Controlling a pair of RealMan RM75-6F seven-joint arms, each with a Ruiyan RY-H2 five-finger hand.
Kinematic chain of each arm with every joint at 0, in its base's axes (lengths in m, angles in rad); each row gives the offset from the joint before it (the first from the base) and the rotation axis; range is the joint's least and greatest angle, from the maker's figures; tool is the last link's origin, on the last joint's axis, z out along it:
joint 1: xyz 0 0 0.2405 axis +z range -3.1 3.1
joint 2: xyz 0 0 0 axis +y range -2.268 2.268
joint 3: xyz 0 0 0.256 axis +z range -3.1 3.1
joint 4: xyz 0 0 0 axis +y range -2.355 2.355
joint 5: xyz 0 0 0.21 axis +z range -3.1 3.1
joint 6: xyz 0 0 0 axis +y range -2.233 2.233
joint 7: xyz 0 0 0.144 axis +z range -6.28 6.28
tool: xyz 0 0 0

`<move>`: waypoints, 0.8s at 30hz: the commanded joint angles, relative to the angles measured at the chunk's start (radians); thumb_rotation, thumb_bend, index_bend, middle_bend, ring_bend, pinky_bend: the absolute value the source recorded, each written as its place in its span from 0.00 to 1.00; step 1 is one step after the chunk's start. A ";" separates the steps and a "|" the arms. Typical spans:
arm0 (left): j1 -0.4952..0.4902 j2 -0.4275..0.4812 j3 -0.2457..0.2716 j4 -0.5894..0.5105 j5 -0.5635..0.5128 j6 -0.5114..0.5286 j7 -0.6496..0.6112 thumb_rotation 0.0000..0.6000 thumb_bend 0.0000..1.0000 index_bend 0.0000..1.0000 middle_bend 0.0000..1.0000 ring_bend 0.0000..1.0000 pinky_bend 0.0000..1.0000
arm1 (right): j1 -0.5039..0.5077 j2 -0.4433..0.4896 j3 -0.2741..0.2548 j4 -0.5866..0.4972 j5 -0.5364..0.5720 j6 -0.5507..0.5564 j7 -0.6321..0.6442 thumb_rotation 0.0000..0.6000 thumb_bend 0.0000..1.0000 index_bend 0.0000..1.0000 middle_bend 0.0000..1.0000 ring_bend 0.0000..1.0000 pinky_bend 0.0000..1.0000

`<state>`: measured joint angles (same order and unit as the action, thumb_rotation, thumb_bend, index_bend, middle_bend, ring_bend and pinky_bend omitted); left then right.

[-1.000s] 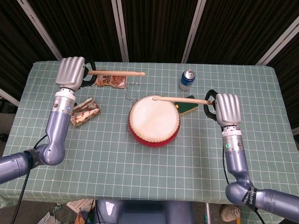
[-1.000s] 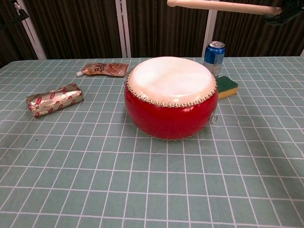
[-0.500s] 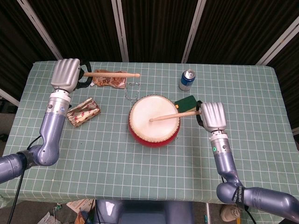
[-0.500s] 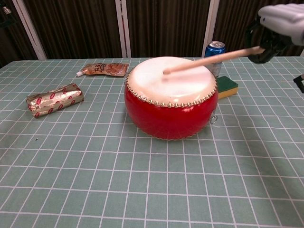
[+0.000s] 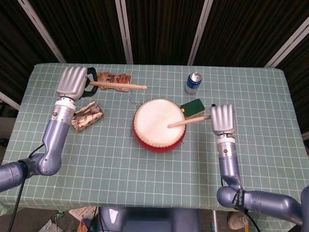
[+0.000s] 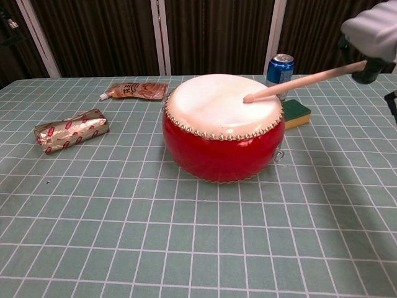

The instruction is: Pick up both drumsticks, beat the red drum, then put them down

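Red drum [image 5: 159, 124]: stands upright near the middle of the table [image 5: 145, 169], pale skin facing up, row of studs around the rim, red side wall plain in the chest view.
Right hand [image 5: 223, 119]: clamped on the butt of the right drumstick [image 5: 189, 121], fingers wrapped around it; sits off the drum's right side, above the table.
Right drumstick: slopes down from the hand toward the drum; tip over the right part of the skin, at or just above it; contact cannot be told from either view.
Left hand [image 5: 72, 81]: clamped on the left drumstick [image 5: 120, 85], held above the far-left part of the table, well apart from the drum.
Left drumstick: roughly level, pointing right from the hand, tip short of the drum and toward the far edge; passes over the sauce pouch [image 5: 114, 79].
Sauce pouch: lies flat near the far edge, left of centre, white cap pointing left in the chest view.
Foil packet [image 5: 87, 116]: lies flat on the left part of the table, below the left hand in the head view.
Can [image 5: 192, 82]: blue, upright, near the far edge, beyond the drum and to its right.
Sponge [image 5: 193, 108]: green top, yellow underside, lies just beside the drum on its far-right side, between drum and can.
Table cover: green cloth with a white grid.
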<state>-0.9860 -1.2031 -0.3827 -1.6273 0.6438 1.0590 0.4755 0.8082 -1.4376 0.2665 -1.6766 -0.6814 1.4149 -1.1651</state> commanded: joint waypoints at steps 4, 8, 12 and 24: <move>-0.021 -0.013 0.003 -0.045 -0.015 0.020 0.041 1.00 0.55 0.78 1.00 1.00 1.00 | -0.074 0.128 0.088 -0.122 0.027 0.053 0.175 1.00 0.54 0.99 1.00 1.00 1.00; -0.043 -0.033 0.002 -0.071 -0.026 0.035 0.072 1.00 0.55 0.78 1.00 1.00 1.00 | -0.100 0.164 0.084 -0.142 0.021 0.046 0.216 1.00 0.54 0.99 1.00 1.00 1.00; -0.070 -0.069 -0.004 -0.084 -0.037 0.067 0.102 1.00 0.55 0.78 1.00 1.00 1.00 | -0.116 0.188 0.076 -0.153 0.015 0.029 0.249 1.00 0.54 0.99 1.00 1.00 1.00; -0.161 -0.195 -0.020 -0.035 -0.147 0.128 0.216 1.00 0.55 0.78 1.00 1.00 1.00 | -0.148 0.231 0.065 -0.129 -0.002 -0.017 0.345 1.00 0.54 0.99 1.00 1.00 1.00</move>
<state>-1.1355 -1.3815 -0.3984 -1.6773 0.5065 1.1814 0.6847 0.6626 -1.2096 0.3331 -1.8102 -0.6822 1.4018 -0.8252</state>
